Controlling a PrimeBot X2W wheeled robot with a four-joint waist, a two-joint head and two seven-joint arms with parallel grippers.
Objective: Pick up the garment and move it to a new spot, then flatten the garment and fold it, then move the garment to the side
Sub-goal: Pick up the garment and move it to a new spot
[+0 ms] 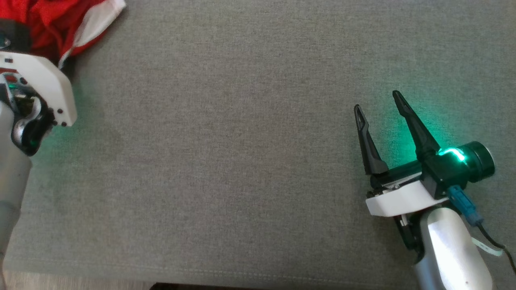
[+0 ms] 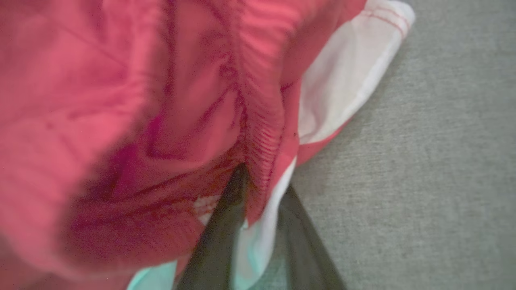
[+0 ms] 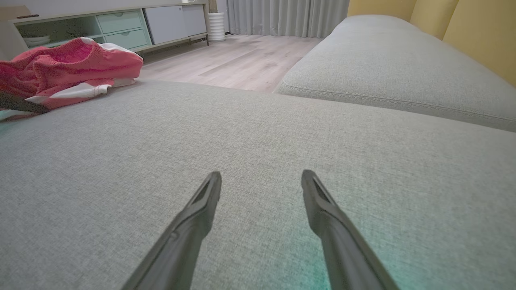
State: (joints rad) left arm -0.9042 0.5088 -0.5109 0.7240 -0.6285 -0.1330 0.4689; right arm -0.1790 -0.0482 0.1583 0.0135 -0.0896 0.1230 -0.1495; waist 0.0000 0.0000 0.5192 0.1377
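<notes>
The garment is a crumpled red piece with white panels, lying at the far left corner of the grey sofa cushion. In the left wrist view the garment bulks close up, and my left gripper has its two dark fingers close together with a red and white fold pinched between them. The left arm's white wrist housing covers those fingers in the head view. My right gripper rests low over the bare cushion at the right, open and holding nothing. The right wrist view shows the garment far off to the left.
A second grey cushion adjoins the far right side, with yellow back cushions behind it. Beyond the sofa lie a wooden floor and a low cabinet. The cushion's front seam runs along the near edge.
</notes>
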